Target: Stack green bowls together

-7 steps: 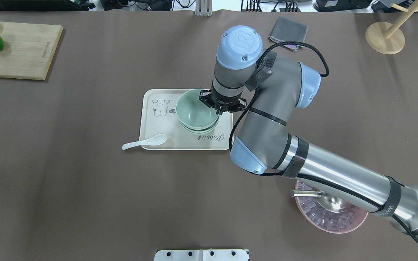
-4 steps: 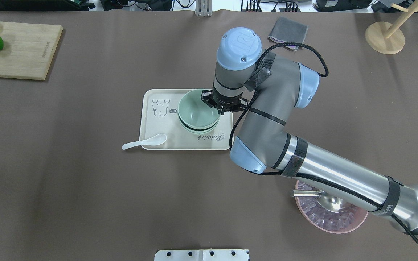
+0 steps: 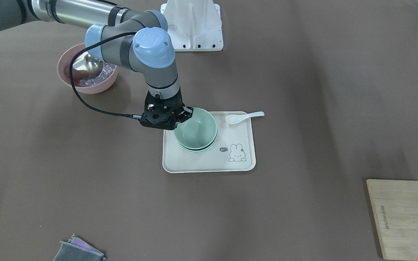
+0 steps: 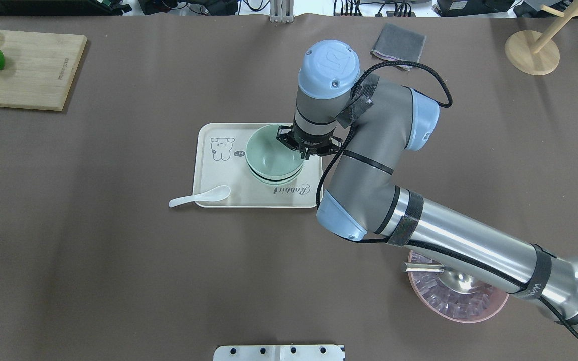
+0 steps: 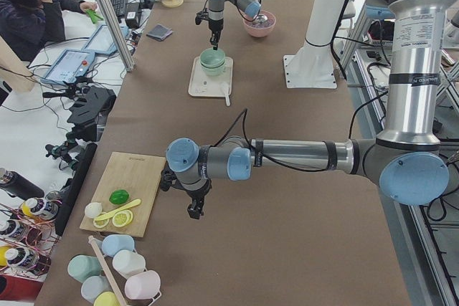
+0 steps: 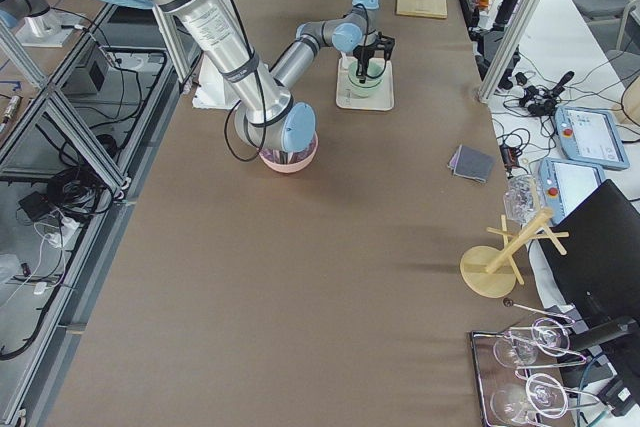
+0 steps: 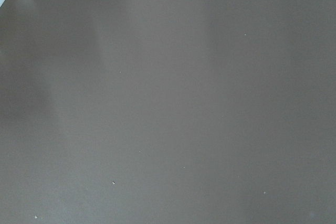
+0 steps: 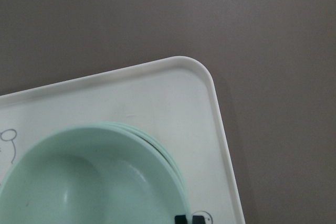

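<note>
Brown-covered bench (image 4: 118, 276) carries a cream tray (image 4: 254, 198). Above the tray, right tool (image 4: 304, 149) pinches the rim of the top green bowl (image 4: 269, 153). Left tool (image 5: 195, 211): wide open.

Bright, even overhead light; faint soft shadows on the table (image 4: 118, 260); sharp exterior views, slightly soft wrist close-ups

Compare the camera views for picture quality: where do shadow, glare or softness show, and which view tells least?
Overhead exterior: even light, with the green bowls and the tray crisp. Exterior front-facing: broad soft shadows across the table and glare on the metal scoop. Right wrist-mounted: the near bowl rim looks soft. Left wrist-mounted: almost only plain brown table, so it tells least.
</note>
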Tool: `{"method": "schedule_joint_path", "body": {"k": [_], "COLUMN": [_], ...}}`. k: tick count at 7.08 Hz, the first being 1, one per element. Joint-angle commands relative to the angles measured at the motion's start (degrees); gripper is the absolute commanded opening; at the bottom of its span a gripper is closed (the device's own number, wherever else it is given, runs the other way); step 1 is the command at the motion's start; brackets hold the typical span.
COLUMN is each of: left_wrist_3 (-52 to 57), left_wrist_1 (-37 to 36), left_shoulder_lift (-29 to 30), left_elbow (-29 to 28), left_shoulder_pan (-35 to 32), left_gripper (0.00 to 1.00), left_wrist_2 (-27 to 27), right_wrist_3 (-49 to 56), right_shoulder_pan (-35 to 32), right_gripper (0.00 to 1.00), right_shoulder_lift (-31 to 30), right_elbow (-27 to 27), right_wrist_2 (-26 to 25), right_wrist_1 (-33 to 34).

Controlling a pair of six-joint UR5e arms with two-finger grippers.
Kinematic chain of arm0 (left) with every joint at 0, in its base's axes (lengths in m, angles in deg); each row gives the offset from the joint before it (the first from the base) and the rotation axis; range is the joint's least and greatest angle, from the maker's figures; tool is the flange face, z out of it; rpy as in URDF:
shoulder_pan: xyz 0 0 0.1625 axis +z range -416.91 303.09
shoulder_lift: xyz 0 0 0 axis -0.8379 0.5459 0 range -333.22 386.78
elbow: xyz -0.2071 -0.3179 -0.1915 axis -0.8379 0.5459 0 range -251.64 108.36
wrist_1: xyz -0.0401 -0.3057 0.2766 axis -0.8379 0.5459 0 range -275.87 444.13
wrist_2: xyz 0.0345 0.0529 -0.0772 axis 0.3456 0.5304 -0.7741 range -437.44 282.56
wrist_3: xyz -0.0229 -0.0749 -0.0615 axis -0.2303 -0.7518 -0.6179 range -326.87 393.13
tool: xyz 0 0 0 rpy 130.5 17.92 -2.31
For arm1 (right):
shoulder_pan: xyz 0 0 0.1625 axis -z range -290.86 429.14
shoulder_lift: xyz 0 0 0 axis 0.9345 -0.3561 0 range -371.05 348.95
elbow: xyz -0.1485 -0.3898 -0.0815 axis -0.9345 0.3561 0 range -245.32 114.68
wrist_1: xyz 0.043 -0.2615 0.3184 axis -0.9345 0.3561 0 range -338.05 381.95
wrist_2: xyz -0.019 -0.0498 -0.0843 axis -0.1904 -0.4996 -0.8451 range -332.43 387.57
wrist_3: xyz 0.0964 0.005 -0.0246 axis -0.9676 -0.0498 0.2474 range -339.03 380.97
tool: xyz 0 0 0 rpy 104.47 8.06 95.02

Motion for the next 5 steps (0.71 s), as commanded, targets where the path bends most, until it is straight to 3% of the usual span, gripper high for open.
{"method": "schedule_joint_path", "body": {"k": [1, 4, 5], "left_wrist_3": [0.0, 0.0, 0.1], "left_wrist_1": [0.0, 0.0, 0.0], "left_shoulder_lift": [0.0, 0.0, 0.0], "left_elbow": [-0.1, -0.1, -0.1], "left_shoulder_pan": [0.0, 0.0, 0.0], "left_gripper": [0.99, 0.99, 0.99], "left_wrist_2": [0.0, 0.0, 0.0], "right_wrist_3": [0.0, 1.6, 3.1], "right_shoulder_pan": [0.4, 1.0, 1.0], "right_gripper": [0.00, 0.00, 0.54], "right_shoulder_lift": [0.0, 0.0, -0.1], "right_elbow": [1.8, 1.8, 1.8], "right_wrist_2": [-0.6, -3.8, -3.9], "right_wrist_1": [-2.8, -2.9, -2.9]}}
